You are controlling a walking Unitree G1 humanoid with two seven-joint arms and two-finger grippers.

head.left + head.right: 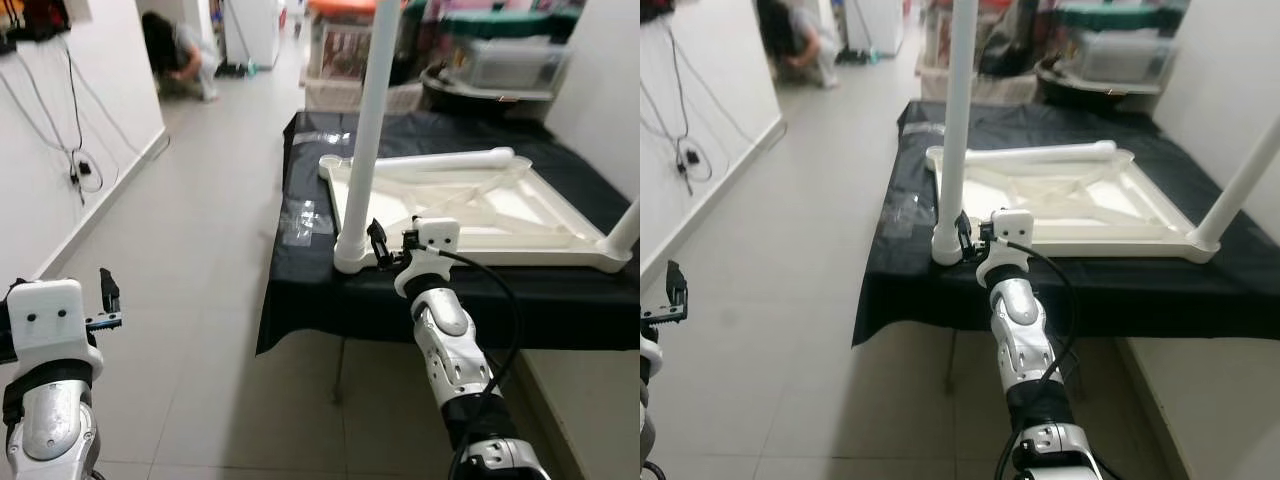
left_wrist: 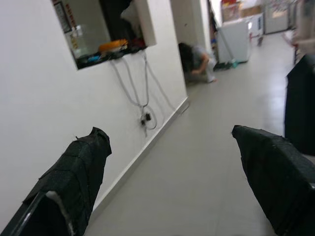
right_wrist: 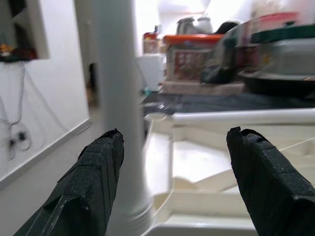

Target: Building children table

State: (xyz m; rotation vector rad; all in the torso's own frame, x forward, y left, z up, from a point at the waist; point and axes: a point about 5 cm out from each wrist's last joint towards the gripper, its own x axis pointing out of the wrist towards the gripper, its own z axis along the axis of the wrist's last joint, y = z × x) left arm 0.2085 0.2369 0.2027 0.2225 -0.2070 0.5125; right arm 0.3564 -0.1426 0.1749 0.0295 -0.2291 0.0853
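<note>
On the black-draped bench (image 1: 300, 300) lies the upturned children's table (image 1: 470, 205), its near-corner leg (image 1: 370, 130) upright just beside the right tool (image 1: 392, 247), whose open fingers might nudge it loose, while the open left tool (image 1: 105, 300) hangs aside.

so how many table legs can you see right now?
3: one white plastic leg upright in the near-left corner socket, one upright at the near-right corner, one loose leg lying across the upturned tabletop. A fourth may be out of view.

Silver arms, white wrists, black cable
</note>
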